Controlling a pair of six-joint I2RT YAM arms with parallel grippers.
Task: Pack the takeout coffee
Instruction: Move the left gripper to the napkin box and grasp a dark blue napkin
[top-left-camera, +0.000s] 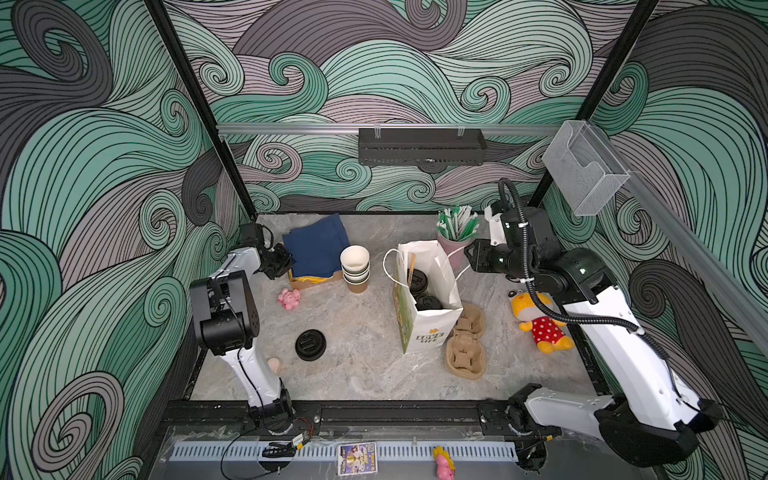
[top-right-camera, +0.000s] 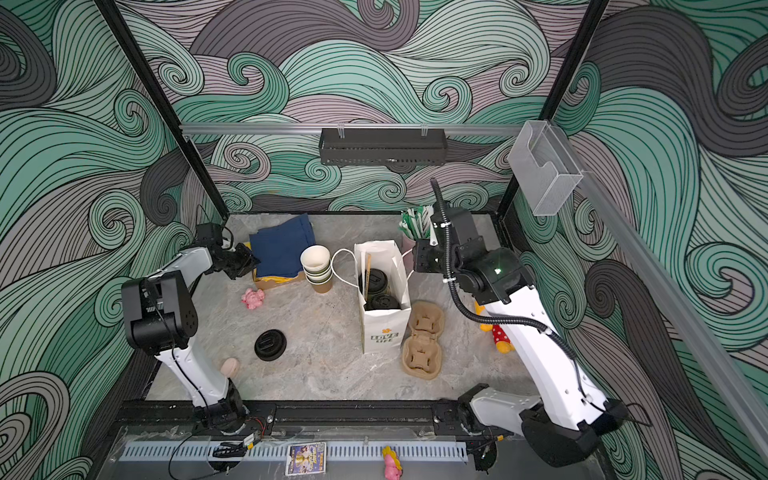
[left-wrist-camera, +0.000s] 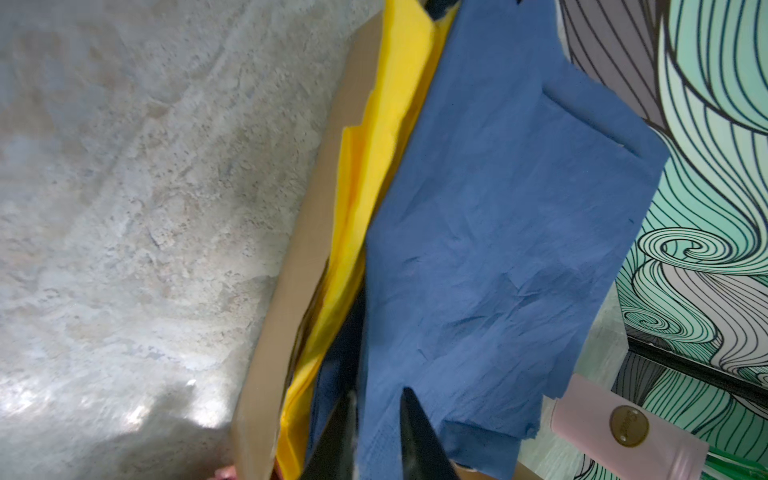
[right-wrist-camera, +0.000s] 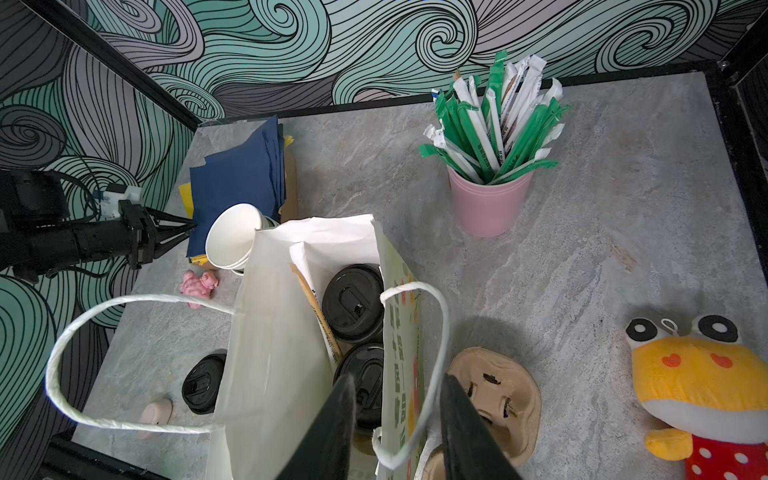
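Observation:
The takeout coffee is two cups with black lids (right-wrist-camera: 352, 303) (right-wrist-camera: 365, 382), standing inside the upright white paper bag (top-left-camera: 428, 328); both top views show the lids (top-left-camera: 417, 282) (top-right-camera: 382, 302). The cups' sides are hidden by the bag. My right gripper (right-wrist-camera: 399, 382) is open and hangs at the bag's back right rim (top-left-camera: 469, 254), its fingers clear of the bag's wall and near one handle loop. My left gripper (left-wrist-camera: 378, 395) is at the near left edge of the blue napkins (top-left-camera: 318, 245), fingers a little apart with a blue sheet between them.
A stack of empty cups (top-left-camera: 355, 266) stands left of the bag. A loose black lid (top-left-camera: 310, 345) lies front left. The brown pulp carrier (top-left-camera: 467, 345) lies right of the bag, the pink straw cup (right-wrist-camera: 488, 203) behind it. A plush toy (top-left-camera: 538, 324) lies far right.

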